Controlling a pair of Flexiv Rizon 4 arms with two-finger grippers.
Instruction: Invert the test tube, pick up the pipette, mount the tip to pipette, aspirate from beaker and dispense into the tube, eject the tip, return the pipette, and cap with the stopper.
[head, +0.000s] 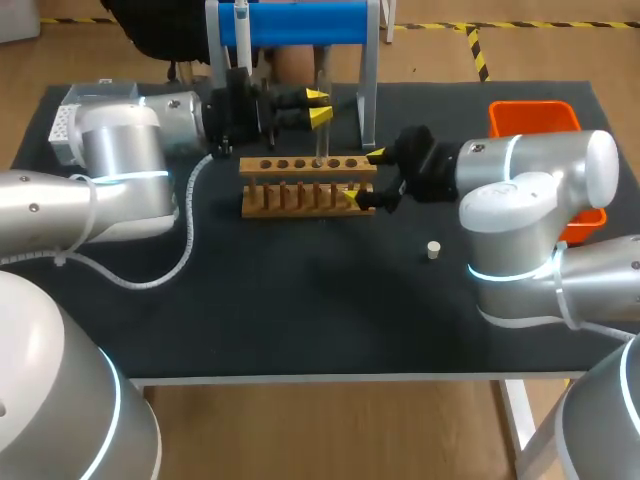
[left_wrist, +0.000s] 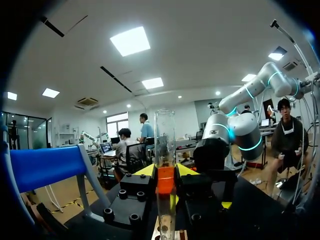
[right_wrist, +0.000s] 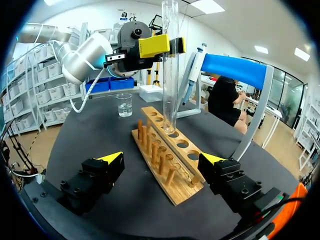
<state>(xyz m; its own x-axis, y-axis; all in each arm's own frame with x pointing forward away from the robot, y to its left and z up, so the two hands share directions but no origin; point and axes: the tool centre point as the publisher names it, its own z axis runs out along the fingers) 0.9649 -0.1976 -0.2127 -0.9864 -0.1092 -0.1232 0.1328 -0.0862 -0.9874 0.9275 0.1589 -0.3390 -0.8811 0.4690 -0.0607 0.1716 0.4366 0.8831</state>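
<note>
Clear glass test tube (right_wrist: 170, 90) stood upright in a hole of the light wooden tube rack (head: 300, 165), at 12 o'clock on the black table (head: 300, 300). Its mouth was up and its round end sat in the hole. It looked empty.

Left gripper (head: 320, 107) was clamped on the tube's upper part, one yellow fingertip on each side. Right gripper (head: 364, 176) was spread wide, straddling the rack's 3 o'clock end, with nothing in it.

Handling, as a judgement:
- The tube was likely light, stiff, smooth and breakable.
- It is best held mid-to-upper on the barrel with modest squeeze, clear of the rim.
- The slick glass could slip when it is turned over.

Small clear glass beaker (right_wrist: 124, 105) sat past the rack's far end, near the left arm, with a little clear liquid in it. Orange plastic bin (head: 535, 117) sat at 2 o'clock; its inside was mostly hidden by the right arm. Small cream stopper (head: 433, 249) lay loose at 4 o'clock from the rack. White-and-blue pipette (right_wrist: 192, 70) hung on the blue-barred stand (head: 300, 22) behind the rack.
</note>
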